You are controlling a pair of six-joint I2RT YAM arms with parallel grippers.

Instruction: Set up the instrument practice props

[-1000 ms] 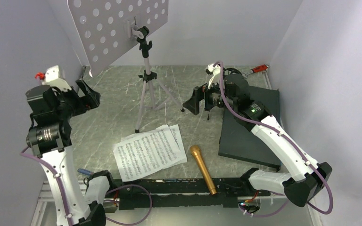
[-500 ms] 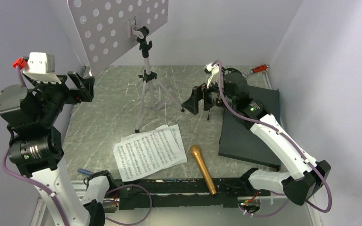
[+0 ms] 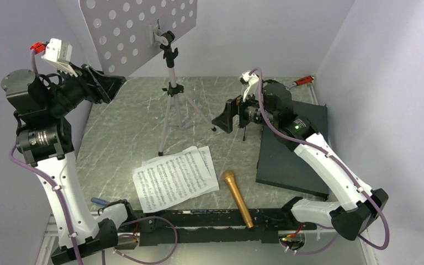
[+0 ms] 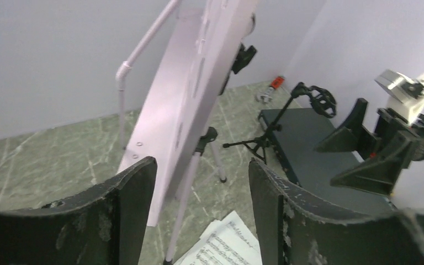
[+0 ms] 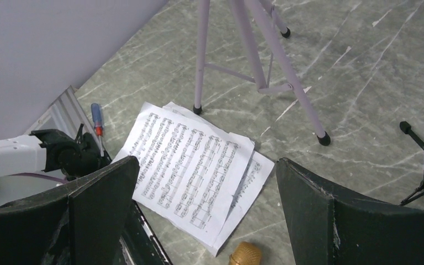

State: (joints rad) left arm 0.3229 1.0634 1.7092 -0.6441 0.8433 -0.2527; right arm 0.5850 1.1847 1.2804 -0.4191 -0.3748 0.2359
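Note:
The pale lilac music stand (image 3: 138, 33) stands at the back, its perforated desk tilted; it also shows in the left wrist view (image 4: 193, 83). Two music sheets (image 3: 175, 178) lie overlapped on the table near the front, also in the right wrist view (image 5: 190, 165). The gold microphone (image 3: 237, 197) lies right of them. The black mic stand (image 4: 287, 118) stands by the slab's edge, mostly hidden behind my right gripper in the top view. My left gripper (image 3: 110, 85) is open and empty, raised beside the desk's lower left edge. My right gripper (image 3: 223, 118) is open and empty above the table.
A dark grey slab (image 3: 292, 154) lies at the right. A red-handled wrench (image 3: 303, 81) is in the back right corner. A small screwdriver (image 5: 96, 124) lies by the left arm's base. Walls close in on three sides.
My left arm has risen and swung its open gripper right, up to the music stand's desk edge. The right arm has barely moved.

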